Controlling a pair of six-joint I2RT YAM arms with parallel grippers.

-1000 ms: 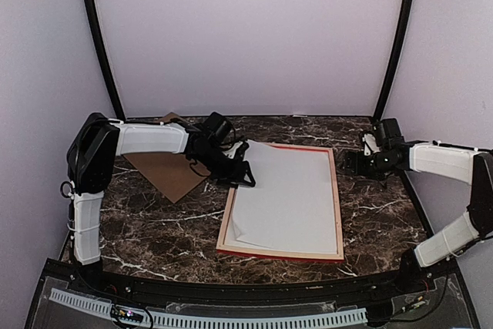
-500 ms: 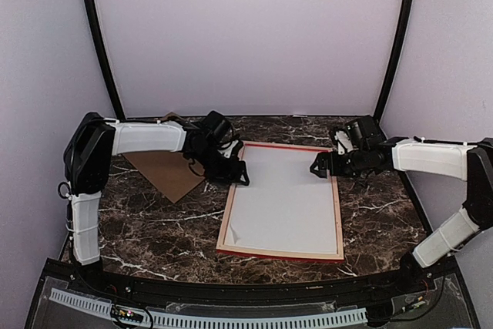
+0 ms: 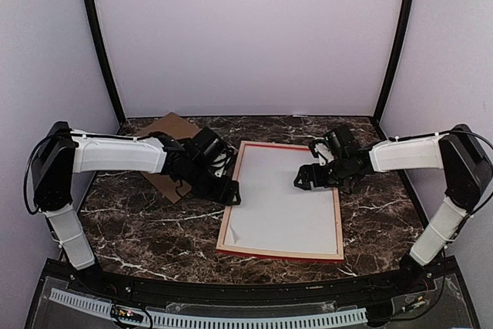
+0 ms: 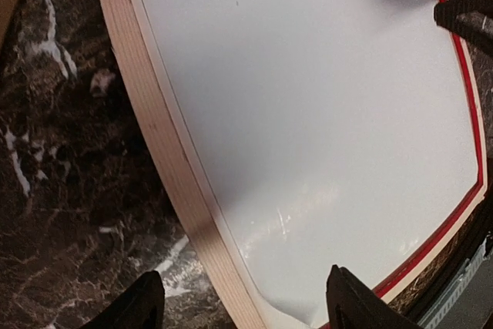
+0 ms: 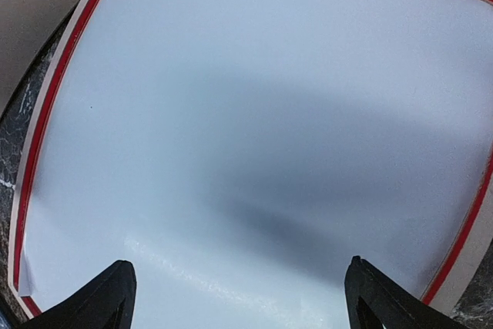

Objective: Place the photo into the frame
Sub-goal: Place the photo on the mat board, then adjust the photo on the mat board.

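Gaping wide, empty: L pincer (image 4: 246, 302) over frame (image 4: 166, 159) edge, R pincer (image 5: 243, 298) over photo (image 5: 254, 113).

The photo (image 3: 286, 190) lies with its plain white back up, greyed where a soft shadow crosses it. The frame (image 3: 280, 253) has pale wood sides, a thin bright red line along its inner border and red at its near edge. The surface (image 3: 146, 225) is dark brown marble streaked with white veins. A flat board (image 3: 171, 130) is plain cardboard brown. The left arm (image 3: 115, 156) and right arm (image 3: 404, 156) are white with black joints. The left gripper (image 3: 231, 194) and right gripper (image 3: 302, 180) are black. The walls (image 3: 246, 36) are pale lilac.
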